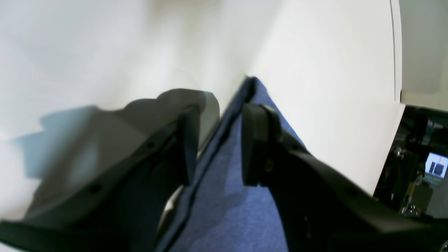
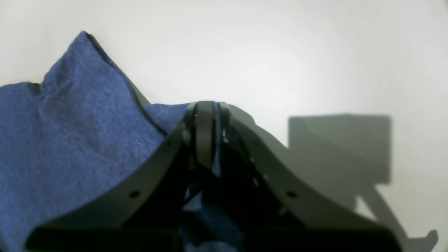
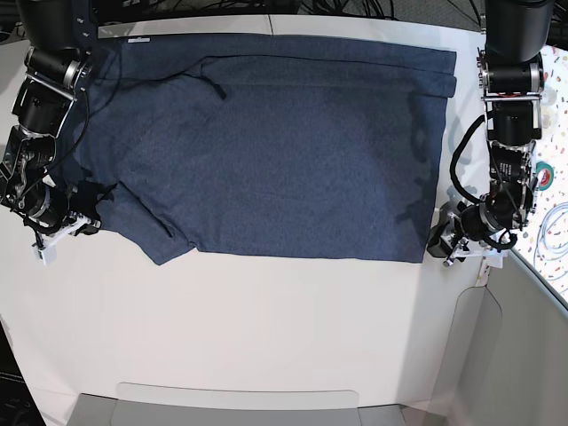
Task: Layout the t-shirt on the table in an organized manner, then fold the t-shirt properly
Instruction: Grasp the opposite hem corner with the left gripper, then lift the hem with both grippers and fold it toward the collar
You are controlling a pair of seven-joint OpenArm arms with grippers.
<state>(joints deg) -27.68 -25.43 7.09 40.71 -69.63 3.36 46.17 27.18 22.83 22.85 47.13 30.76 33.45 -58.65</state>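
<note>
Right tool pinches the t-shirt, spread lengthwise across the table.

1. The left arm stands at the right edge of the base view. It reaches down from the top corner and bends inward at the wrist.
2. The left tool is low, close to the surface. Its jaws stand apart, one on each side of the edge of the t-shirt, and do not press it.
3. The right arm stands at the left edge of the base view, also bent inward at the wrist.
4. The right tool is low too. Its jaws are closed together, with a corner of the t-shirt pinched between them.
</note>
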